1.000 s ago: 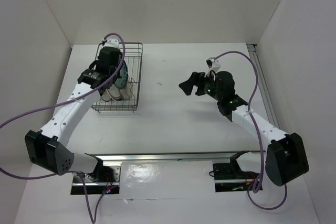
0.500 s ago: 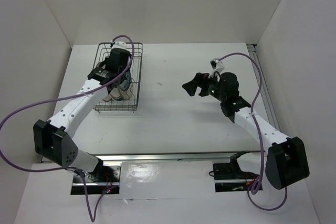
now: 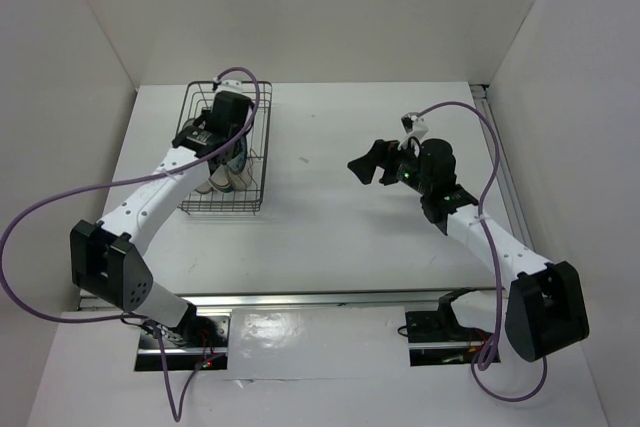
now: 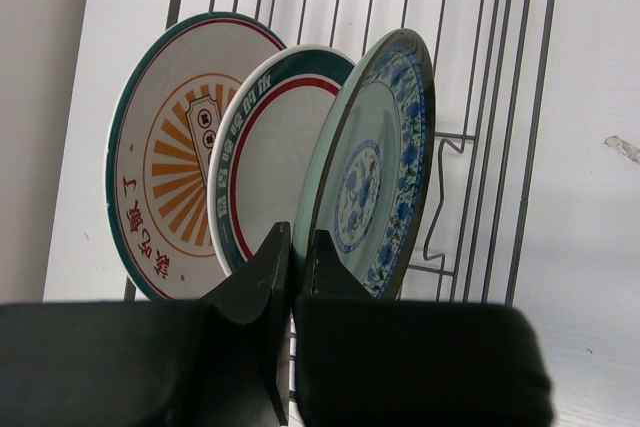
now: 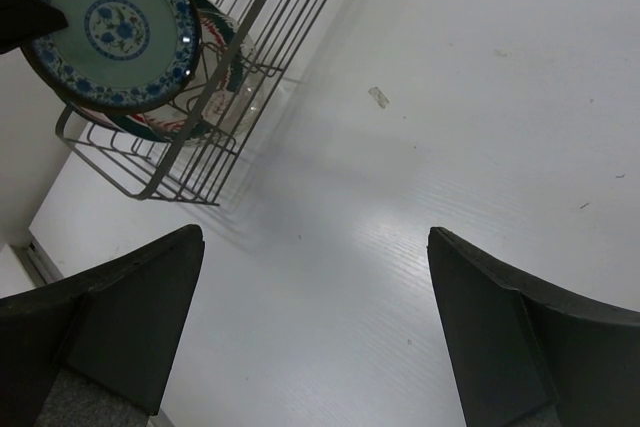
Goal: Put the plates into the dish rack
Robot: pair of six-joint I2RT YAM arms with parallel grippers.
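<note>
The dish rack (image 3: 250, 203) stands at the back left of the table. In the left wrist view three plates stand on edge between its wires (image 4: 520, 97): the orange sunburst plate (image 4: 165, 177) on the left, the white plate with a green-and-red rim (image 4: 270, 157) in the middle, and the teal patterned plate (image 4: 375, 167) on the right. My left gripper (image 4: 300, 237) is shut on the teal plate's lower rim. The right wrist view shows the teal plate (image 5: 110, 22) in the rack (image 5: 260, 22). My right gripper (image 3: 365, 162) is open and empty above the table. I cannot make out the grey plate.
White walls close in the table on the left, back and right. The left wall stands close beside the rack. A rail (image 3: 500, 167) runs along the table's right edge. The bare white table (image 5: 400, 127) lies below my right gripper (image 5: 315, 237).
My left arm has moved down with the teal plate in its grip. My right gripper has drifted slightly right and stayed open.
</note>
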